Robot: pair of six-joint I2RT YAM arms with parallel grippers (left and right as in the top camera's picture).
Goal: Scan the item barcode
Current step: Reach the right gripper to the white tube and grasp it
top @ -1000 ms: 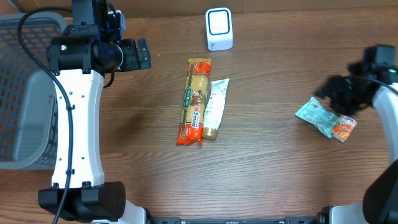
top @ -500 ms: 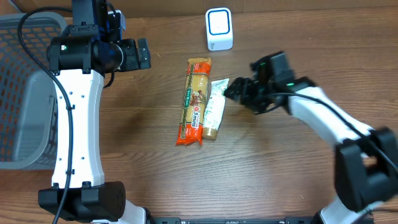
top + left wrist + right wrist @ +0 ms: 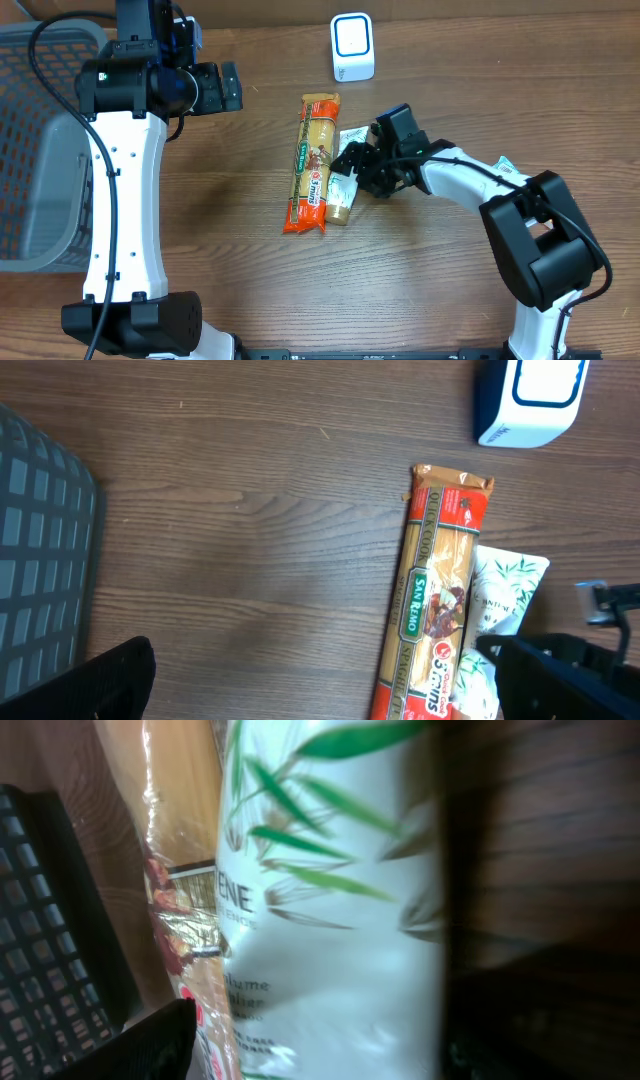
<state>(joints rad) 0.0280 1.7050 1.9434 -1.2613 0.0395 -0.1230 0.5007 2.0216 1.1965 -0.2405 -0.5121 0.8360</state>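
A robot's right gripper (image 3: 358, 168) bends low over a white squeeze tube printed with green leaves, which lies flat near the middle of the wooden tabletop (image 3: 450, 280). Its fingers (image 3: 140, 1040) are spread, one on each side of the tube, and nothing is pinched between them. The wrist camera shows the nearer finger standing clear of the tube. The tube appears to be the item to be scanned. It rests just beside a long red-and-orange pasta packet (image 3: 314, 160), the two lying side by side and touching or nearly so.

That closeness likely explains the low, sideways approach, since one finger has to slip in next to the pasta without dragging it along. The white barcode scanner (image 3: 352, 47) sits at the far edge of the tabletop, well apart from both items, so the tube will need to be lifted and carried over to it.

The left gripper (image 3: 230, 88) hangs high, off to the side near the grey basket (image 3: 40, 120). Its own fingers (image 3: 110, 680) are wide apart and empty, probably parked there to keep out of the way.
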